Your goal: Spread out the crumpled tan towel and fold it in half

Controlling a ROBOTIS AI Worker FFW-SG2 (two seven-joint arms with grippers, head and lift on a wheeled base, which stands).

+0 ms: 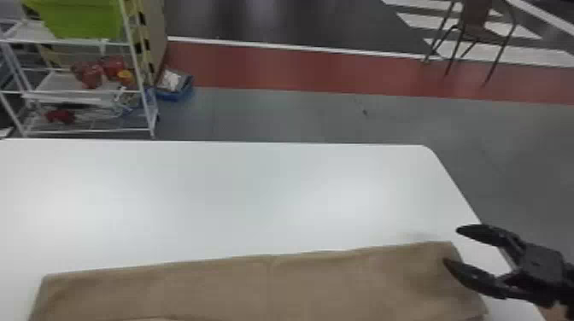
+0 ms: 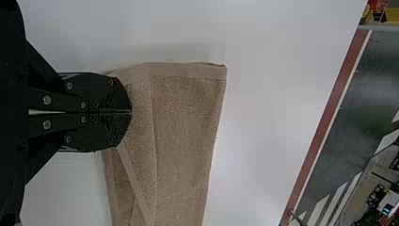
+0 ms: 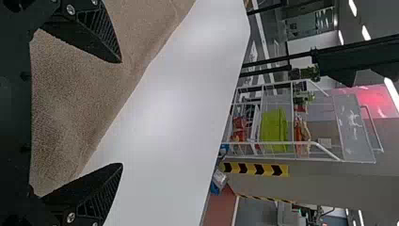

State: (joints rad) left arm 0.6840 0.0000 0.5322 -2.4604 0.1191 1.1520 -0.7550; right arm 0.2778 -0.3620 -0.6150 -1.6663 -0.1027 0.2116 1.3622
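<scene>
In the head view my right gripper point(image 1: 450, 246) stands open at the right end of the tan towel point(image 1: 265, 286), one finger over the cloth and the other beyond its far edge. The towel lies as a long flat band along the near side of the table. My right gripper point(image 3: 121, 113) spreads wide in its wrist view, with the towel point(image 3: 70, 103) beneath and between its fingers. In the left wrist view my left gripper point(image 2: 131, 112) is closed at the towel point(image 2: 183, 122) near one end; whether cloth is pinched between the tips is hard to see.
The white table point(image 1: 222, 192) extends beyond the towel, with its rounded far corner at the right. On the floor past it stand a wire shelf point(image 1: 85, 91) with a green bin point(image 1: 83, 19), a blue box point(image 1: 175, 91) and a chair point(image 1: 474, 25).
</scene>
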